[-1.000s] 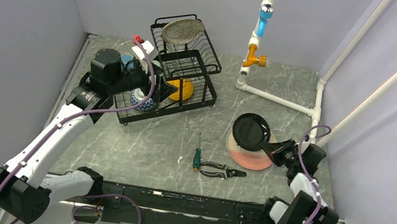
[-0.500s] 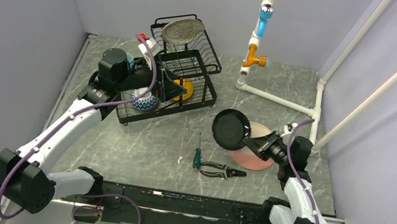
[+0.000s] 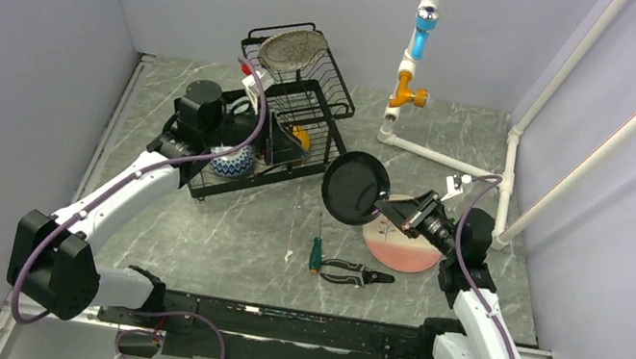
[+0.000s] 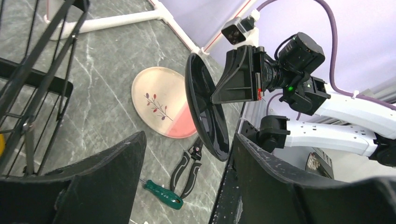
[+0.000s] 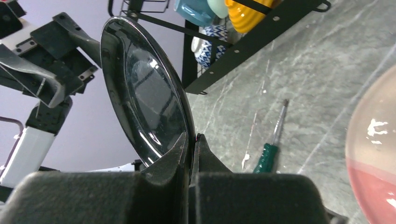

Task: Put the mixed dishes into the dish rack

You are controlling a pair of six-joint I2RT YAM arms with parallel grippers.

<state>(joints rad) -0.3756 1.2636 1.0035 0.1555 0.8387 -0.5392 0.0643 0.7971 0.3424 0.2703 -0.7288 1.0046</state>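
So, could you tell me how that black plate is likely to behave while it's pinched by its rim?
The black plate looks glossy, so it could slip in the right end effector, which pinches only its rim. Held on edge above the table, it may pivot about that narrow grip. It shows no sag, so it is probably stiff.
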